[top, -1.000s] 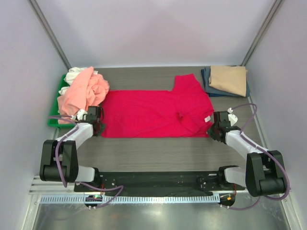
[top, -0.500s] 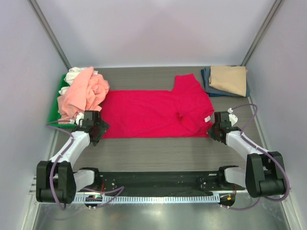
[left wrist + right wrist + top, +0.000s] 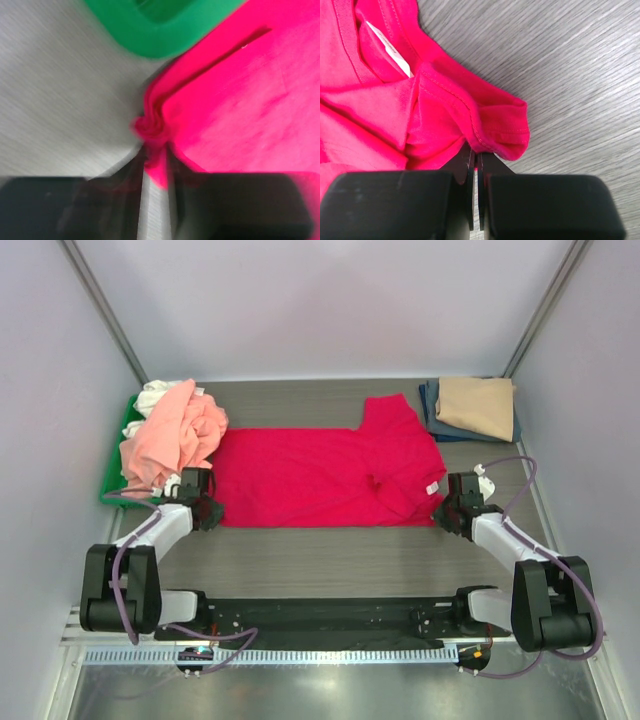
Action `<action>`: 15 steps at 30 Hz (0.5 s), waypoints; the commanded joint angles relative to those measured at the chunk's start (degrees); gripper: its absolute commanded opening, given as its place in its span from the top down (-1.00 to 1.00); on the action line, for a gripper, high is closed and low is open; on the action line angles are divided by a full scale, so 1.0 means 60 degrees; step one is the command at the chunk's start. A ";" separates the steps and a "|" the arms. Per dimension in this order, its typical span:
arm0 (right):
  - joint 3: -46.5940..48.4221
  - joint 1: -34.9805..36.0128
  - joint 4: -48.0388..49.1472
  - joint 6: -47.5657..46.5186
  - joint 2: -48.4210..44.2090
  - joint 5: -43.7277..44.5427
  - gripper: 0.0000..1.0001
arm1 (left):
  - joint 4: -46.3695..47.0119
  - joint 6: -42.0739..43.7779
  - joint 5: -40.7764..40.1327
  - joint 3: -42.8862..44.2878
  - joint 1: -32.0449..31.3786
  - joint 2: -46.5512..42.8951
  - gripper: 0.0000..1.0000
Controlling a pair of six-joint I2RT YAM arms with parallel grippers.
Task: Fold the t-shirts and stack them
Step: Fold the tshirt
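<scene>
the red t-shirt (image 3: 320, 478) lies spread flat in the middle of the worktop (image 3: 330, 555). the left gripper (image 3: 203, 506) is closing on its near left corner, close to the green tray (image 3: 160, 35), and the right gripper (image 3: 447, 512) pinches its near right corner. a pink shirt (image 3: 170, 435) is heaped at the left edge, and a tan shirt (image 3: 478, 405) sits folded in the far right corner.

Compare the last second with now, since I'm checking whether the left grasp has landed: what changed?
The left gripper slid slightly toward the near edge along the crimson t-shirt, its arm swinging out and back. It is now closing on the shirt's near-left corner. The right gripper stayed clamped on the shirt's other end. The shirt, the pink pile and the folded stack did not move.
</scene>
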 commanded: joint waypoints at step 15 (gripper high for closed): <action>0.6290 -0.0141 -0.2744 -0.1484 -0.0139 -0.0022 0.98 | -0.1842 0.0219 -0.0360 0.3720 0.0006 -0.1840 1.00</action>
